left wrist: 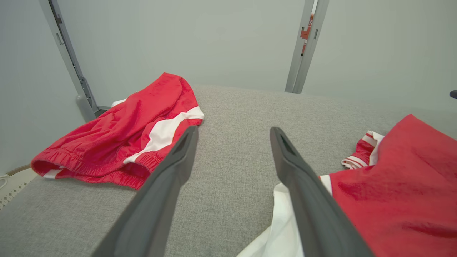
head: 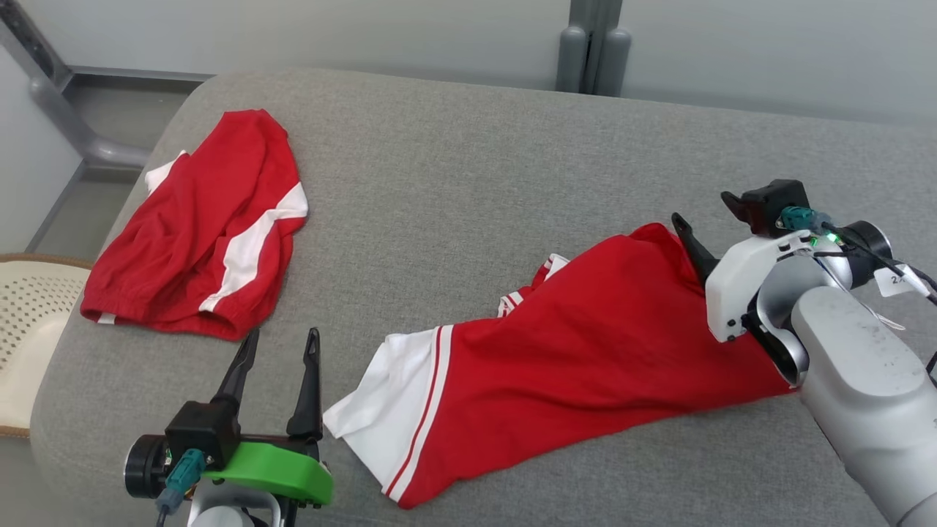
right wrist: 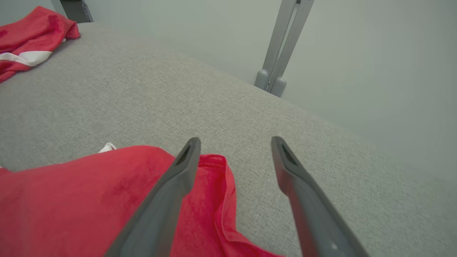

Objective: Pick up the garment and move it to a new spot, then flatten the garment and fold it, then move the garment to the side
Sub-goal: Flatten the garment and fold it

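The garment (head: 585, 344), red with a white band and thin red stripes at its lower-left end, lies spread in a long slant across the lower centre and right of the head view, on the grey padded surface (head: 454, 183). A small striped fold of it pokes up at its upper edge.

The left gripper (head: 284, 337) sits at the lower left of the head view, jaws spread wide with nothing between them, just left of the white end of the cloth. In the left wrist view its right finger overlaps that white corner.

The right gripper (right wrist: 235, 141) is at the garment's upper-right end, jaws also spread. In the right wrist view one finger lies over the red hem and the other over bare grey fabric. Whether the finger touches the cloth is hard to tell.

Red shorts (head: 198, 227) with white stripes lie bunched at the upper left, well apart from the garment. A cream perforated seat (head: 29, 307) shows at the left edge.
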You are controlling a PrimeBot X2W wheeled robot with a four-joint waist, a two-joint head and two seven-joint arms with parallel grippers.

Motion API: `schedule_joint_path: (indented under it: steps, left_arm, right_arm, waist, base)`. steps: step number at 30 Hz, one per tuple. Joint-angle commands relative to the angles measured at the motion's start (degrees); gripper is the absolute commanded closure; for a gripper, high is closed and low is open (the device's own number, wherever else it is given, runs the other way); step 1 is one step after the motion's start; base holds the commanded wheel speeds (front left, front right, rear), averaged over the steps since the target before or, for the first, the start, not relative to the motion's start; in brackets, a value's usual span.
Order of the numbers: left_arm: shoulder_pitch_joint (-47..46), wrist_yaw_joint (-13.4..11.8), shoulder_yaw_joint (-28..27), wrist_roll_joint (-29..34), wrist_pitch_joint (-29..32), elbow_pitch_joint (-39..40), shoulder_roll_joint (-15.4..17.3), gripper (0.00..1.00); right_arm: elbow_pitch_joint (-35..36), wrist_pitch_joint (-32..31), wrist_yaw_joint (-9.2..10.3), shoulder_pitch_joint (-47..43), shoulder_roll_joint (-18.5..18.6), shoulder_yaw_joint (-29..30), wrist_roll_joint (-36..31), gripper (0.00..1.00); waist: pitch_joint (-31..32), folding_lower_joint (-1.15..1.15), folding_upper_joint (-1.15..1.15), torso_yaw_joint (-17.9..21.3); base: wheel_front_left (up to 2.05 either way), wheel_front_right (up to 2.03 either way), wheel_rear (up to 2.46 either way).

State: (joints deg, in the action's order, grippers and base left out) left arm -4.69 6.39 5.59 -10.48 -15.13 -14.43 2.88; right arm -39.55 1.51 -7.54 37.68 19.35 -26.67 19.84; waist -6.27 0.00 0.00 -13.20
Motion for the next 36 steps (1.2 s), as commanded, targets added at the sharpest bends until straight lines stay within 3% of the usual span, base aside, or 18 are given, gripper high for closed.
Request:
schedule_joint_path:
  steps: [1,11,12,13,14,15,27,32,36]
  left_arm:
    - [-1.01,-0.44,0.21,-0.42,-0.03,0.0,0.05,0.0]
    - [-2.56,-1.34,2.31,-1.92,-0.03,0.35,0.03,0.0]
    - [-2.77,-1.46,2.52,-2.09,-0.03,0.32,0.04,0.0]
    - [-2.88,-1.47,2.68,-2.23,-0.03,0.26,0.03,0.0]
    - [-2.94,-1.58,2.87,-2.31,-0.03,0.17,0.03,0.0]
    - [-3.01,-1.68,3.01,-2.33,-0.03,0.11,0.04,0.0]
    - [-3.17,-1.7,2.3,-1.58,-0.03,-0.38,0.05,0.0]
    - [-2.39,-1.53,1.46,-1.26,-0.02,-0.47,0.05,0.0]
    - [-1.34,-1.42,0.74,-1.12,-0.03,-0.71,0.05,0.0]
  right_arm:
    - [-2.27,-1.07,0.1,1.14,0.56,-0.77,0.57,0.0]
    - [-15.37,-5.81,0.1,5.01,0.7,-6.85,5.37,0.0]
    - [-16.4,-6.4,0.1,5.17,0.55,-7.35,6.13,0.16]
    - [-16.97,-6.59,0.1,5.31,0.53,-7.86,6.59,0.56]
    - [-17.52,-6.43,0.1,5.5,0.57,-8.45,7.02,0.84]
    - [-17.86,-5.97,0.1,5.66,0.64,-8.81,7.47,1.0]
    - [-19.44,10.38,0.1,14.29,3.05,-8.19,9.01,1.0]
    - [-19.09,13.23,0.1,16.25,3.35,-6.36,9.62,1.0]
    - [-16.55,13.66,0.1,12.74,2.58,-6.19,10.49,1.0]
  waist:
    - [-1.82,0.0,0.0,-2.07]
    - [-4.24,0.0,0.0,-4.86]
    - [-4.45,0.0,0.0,-4.99]
    - [-4.6,0.0,0.0,-5.07]
    - [-4.73,0.0,0.0,-5.14]
    - [-4.8,0.0,0.0,-5.17]
    - [-3.14,0.0,0.0,-2.57]
    - [-1.93,0.0,0.0,-0.77]
    - [-0.62,0.0,0.0,1.05]
  base:
    - [0.0,0.0,0.0]
    - [0.0,0.0,0.0]
    - [0.0,0.0,0.0]
    - [0.0,0.0,0.0]
    - [0.0,0.0,0.0]
    - [0.0,0.0,0.0]
    - [0.0,0.0,0.0]
    - [0.0,0.0,0.0]
    - [0.0,0.0,0.0]
